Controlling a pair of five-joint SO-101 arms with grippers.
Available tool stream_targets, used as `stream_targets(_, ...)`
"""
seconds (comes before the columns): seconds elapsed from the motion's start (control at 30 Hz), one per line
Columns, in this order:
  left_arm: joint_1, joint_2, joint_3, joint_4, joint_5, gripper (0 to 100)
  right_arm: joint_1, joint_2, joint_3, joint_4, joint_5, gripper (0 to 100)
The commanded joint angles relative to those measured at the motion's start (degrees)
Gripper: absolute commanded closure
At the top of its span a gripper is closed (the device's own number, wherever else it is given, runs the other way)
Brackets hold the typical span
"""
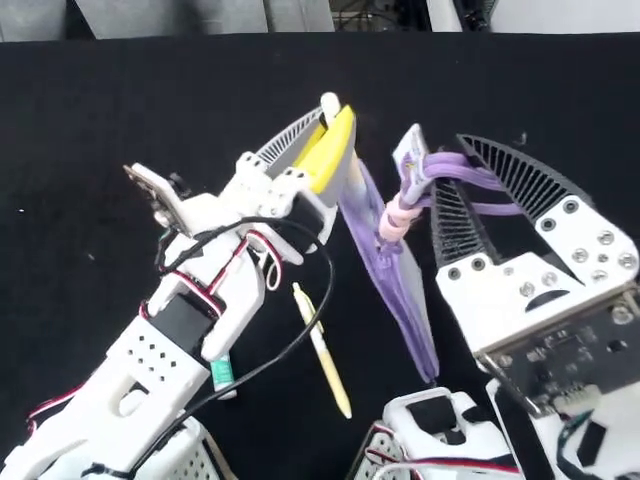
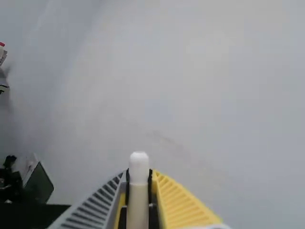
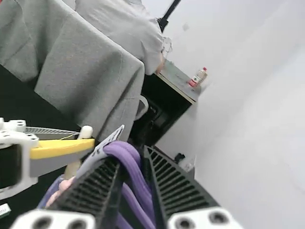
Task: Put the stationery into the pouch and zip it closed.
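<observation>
In the high view the purple pouch [image 1: 392, 275] hangs tilted above the black table [image 1: 120, 110], lifted by its purple strap [image 1: 455, 165]. My right gripper [image 1: 450, 168] is shut on that strap; the right wrist view shows the strap [image 3: 125, 155] pinched between the black fingers [image 3: 164, 174]. My left gripper [image 1: 328, 118], with one yellow finger [image 1: 332, 150], is shut on a cream marker [image 1: 329, 103] right beside the pouch's top edge. In the left wrist view the marker [image 2: 138, 183] stands upright between the fingers. A pale yellow pen [image 1: 322, 350] lies on the table beneath the left arm.
A small green-capped item [image 1: 222, 374] lies by the left arm's base. A white tag [image 1: 409, 150] and a pink wrap [image 1: 394, 216] sit at the pouch's top. A black cable [image 1: 300, 330] loops from the left arm over the pen.
</observation>
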Motion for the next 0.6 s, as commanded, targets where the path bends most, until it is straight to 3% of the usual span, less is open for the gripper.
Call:
stream_targets(0.0, 0.3, -1.7, 0.4, -0.1, -8.2, 97, 4.9, -0.4, 0.2, 1.6, 2.2, 98.6)
stream_targets(0.2, 0.3, -1.7, 0.5, 0.4, -10.5, 97, 7.3, 0.0, 0.3, 1.6, 3.0, 98.7)
stream_targets(0.3, 0.7, -1.7, 0.5, 1.4, -10.3, 91, 9.1, -0.1, 1.8, 1.4, 4.0, 98.7)
stream_targets(0.4, 1.1, -1.7, -2.5, 10.6, -10.2, 83, 10.5, 0.0, 3.6, 1.4, 6.0, 98.7)
stream_targets(0.57, 2.7, -1.6, -15.9, 29.5, -10.3, 81, 11.2, 0.0, 4.0, 1.3, 6.6, 98.7)
